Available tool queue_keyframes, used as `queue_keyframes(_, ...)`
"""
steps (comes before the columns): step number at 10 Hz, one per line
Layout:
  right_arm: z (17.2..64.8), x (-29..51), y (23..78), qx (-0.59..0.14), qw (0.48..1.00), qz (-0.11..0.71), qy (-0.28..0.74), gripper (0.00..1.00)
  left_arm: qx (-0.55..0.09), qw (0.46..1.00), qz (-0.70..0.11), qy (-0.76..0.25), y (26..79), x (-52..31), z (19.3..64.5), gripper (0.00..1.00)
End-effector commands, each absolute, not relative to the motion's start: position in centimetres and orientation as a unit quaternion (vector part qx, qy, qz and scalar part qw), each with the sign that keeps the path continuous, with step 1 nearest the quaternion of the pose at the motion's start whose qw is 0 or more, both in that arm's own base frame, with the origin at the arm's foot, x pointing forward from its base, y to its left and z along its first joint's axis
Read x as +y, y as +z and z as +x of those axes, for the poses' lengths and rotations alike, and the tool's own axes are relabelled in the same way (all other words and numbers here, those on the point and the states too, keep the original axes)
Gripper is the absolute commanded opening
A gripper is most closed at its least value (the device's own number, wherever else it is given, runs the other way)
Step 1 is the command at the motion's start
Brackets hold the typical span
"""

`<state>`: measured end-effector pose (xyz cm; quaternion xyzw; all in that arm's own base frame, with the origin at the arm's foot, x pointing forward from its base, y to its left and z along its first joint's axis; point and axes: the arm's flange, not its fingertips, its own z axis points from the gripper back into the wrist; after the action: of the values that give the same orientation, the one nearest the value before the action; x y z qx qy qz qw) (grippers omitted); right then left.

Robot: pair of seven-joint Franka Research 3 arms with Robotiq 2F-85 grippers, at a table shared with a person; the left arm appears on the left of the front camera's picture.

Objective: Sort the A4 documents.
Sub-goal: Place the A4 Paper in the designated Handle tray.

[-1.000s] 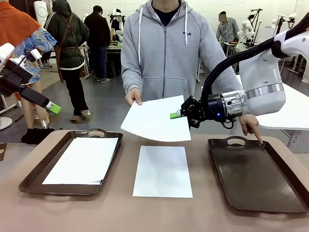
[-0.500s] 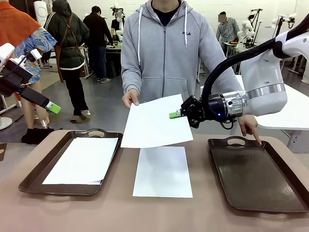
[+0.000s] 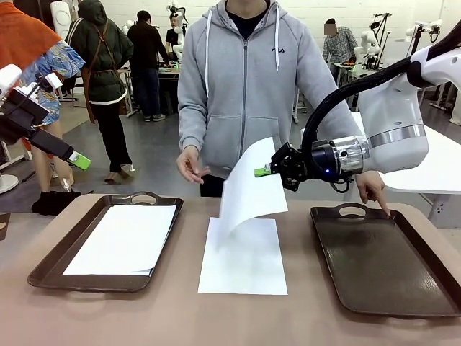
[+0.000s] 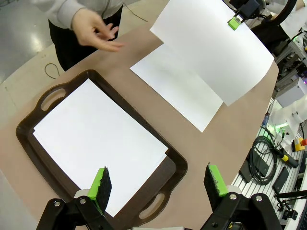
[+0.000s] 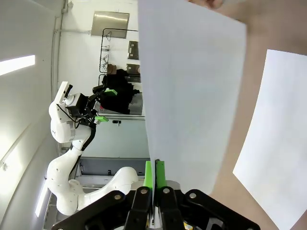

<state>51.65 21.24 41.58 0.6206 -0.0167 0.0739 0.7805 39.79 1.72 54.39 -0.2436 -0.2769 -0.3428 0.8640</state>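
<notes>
- The held sheet (image 3: pixel 248 184) now droops from the right end effector (image 3: pixel 263 171), clamped shut on its edge. The person's hand (image 3: pixel 191 164) has let go.
- It hangs over a second sheet (image 3: pixel 243 256) on the bench (image 3: pixel 180 317). A third sheet (image 3: pixel 122 238) lies in the left tray (image 3: pixel 50 263).
- The handover looks done, and a finger (image 3: pixel 385 209) marks the bare right tray (image 3: pixel 382 259) as the likely target.
- The left end effector (image 4: pixel 157 177) is wide open and holds nothing.

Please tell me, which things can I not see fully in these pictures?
- Front view: the held sheet, pinched in the right gripper, covers the far edge of the sheet on the table.
- Front view: the stack in the left tray lies too flat to count its sheets.
- Front view: the picture's right edge cuts off the near corner of the right tray.
- Front view: the right arm hides the wrist of the person's pointing hand.
</notes>
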Motion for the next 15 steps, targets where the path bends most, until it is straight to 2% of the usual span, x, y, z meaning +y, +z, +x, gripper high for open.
queue_keyframes(1, 51.6, 21.6, 41.5, -0.018, 0.784, 0.617, 0.071, 0.00, -0.281, 0.859, -0.251, -0.346, 54.4, 1.8, 39.7, 1.00)
queue_keyframes(6, 51.6, 21.2, 41.6, -0.017, 0.780, 0.621, 0.074, 0.01, -0.281, 0.859, -0.251, -0.346, 54.4, 1.8, 39.7, 1.00)
queue_keyframes(8, 48.5, 18.0, 42.9, -0.002, 0.809, 0.570, 0.140, 0.01, -0.281, 0.859, -0.251, -0.346, 54.4, 1.8, 39.7, 1.00)
queue_keyframes(10, 47.3, 14.4, 44.0, 0.009, 0.805, 0.567, 0.175, 0.01, -0.281, 0.859, -0.251, -0.346, 54.4, 1.8, 39.7, 1.00)
queue_keyframes(15, 47.7, 6.3, 43.9, -0.012, 0.856, 0.497, 0.146, 0.01, -0.281, 0.859, -0.251, -0.346, 54.4, 1.8, 39.7, 1.00)
